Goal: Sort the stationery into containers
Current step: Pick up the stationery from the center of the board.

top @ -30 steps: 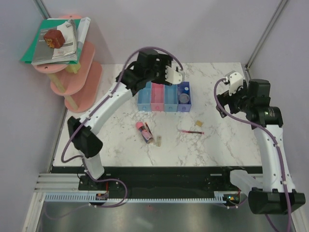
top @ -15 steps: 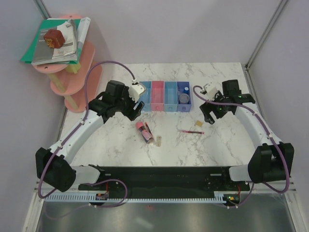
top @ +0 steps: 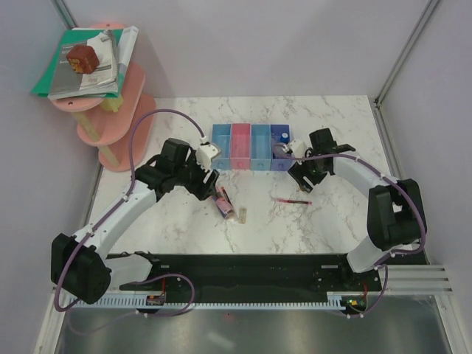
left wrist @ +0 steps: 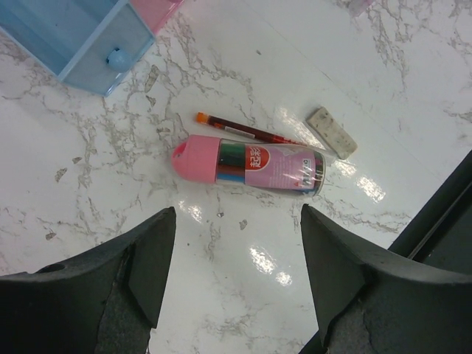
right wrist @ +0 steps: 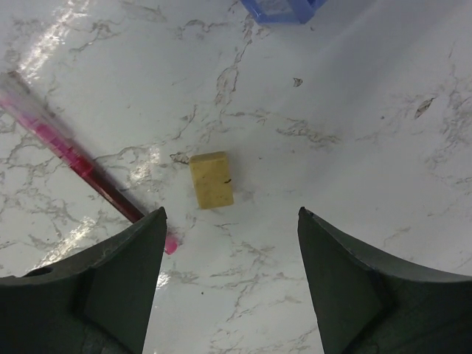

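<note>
The row of four trays (top: 241, 140) stands at the back middle; the darker blue one (top: 277, 138) holds a grey blue-capped cylinder (top: 283, 150). A pink-capped dark tube (top: 220, 200) lies mid-table beside a thin red pen (left wrist: 243, 131) and a tan block (top: 240, 215). My left gripper (top: 206, 183) is open and empty just left of the tube (left wrist: 251, 164). My right gripper (top: 299, 181) is open and empty above a second tan block (right wrist: 212, 179), next to another red pen (top: 293, 200). The clear roll is in the darker blue tray.
A tiered pink round shelf (top: 122, 125) with stacked books and a brown block (top: 82, 57) stands at the back left. The light blue tray's corner (left wrist: 81, 44) is near my left gripper. The table's dark front edge (top: 236, 259) runs below the items.
Both arms have come down from above. My left gripper moved from over the trays to beside the tube. My right gripper moved left to over the tan block.
</note>
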You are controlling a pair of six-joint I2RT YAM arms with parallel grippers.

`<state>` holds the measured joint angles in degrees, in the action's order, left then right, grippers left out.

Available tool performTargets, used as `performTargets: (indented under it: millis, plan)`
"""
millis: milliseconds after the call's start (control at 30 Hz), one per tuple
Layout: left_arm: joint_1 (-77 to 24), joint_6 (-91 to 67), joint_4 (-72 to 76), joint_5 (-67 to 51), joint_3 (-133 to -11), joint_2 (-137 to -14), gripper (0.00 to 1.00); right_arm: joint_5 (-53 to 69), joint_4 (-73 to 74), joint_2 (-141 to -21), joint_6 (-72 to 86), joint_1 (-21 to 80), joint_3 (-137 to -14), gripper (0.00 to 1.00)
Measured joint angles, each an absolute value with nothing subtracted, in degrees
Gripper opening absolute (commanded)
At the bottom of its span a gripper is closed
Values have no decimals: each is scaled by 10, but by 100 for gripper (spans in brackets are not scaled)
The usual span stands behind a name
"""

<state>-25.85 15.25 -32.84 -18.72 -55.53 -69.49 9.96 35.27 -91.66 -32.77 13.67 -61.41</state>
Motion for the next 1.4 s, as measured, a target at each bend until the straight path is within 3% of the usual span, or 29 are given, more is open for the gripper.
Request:
performTargets:
  millis: [300,700,800,833,933,1233,1400]
  plan:
    - [-258,153,-326,-197,-555,-667,75,84,314,-966,-328,145,-613,70]
    - [-258,161,-326,-196,-555,-665,75,79,278,-978,-326,151,-579,49]
    - [-258,162,-326,-196,-555,-665,75,78,267,-978,-322,153,-576,35]
    - [-258,163,-326,-196,-555,-665,75,79,266,-978,-322,154,-575,23]
    - [-258,165,-326,-196,-556,-665,73,74,259,-978,-319,156,-574,7]
    - [-276,161,-324,-197,-555,-671,61,71,300,-933,-297,158,-583,3]
    - [-320,143,-315,-195,-556,-698,58,78,334,-885,-262,159,-681,0]
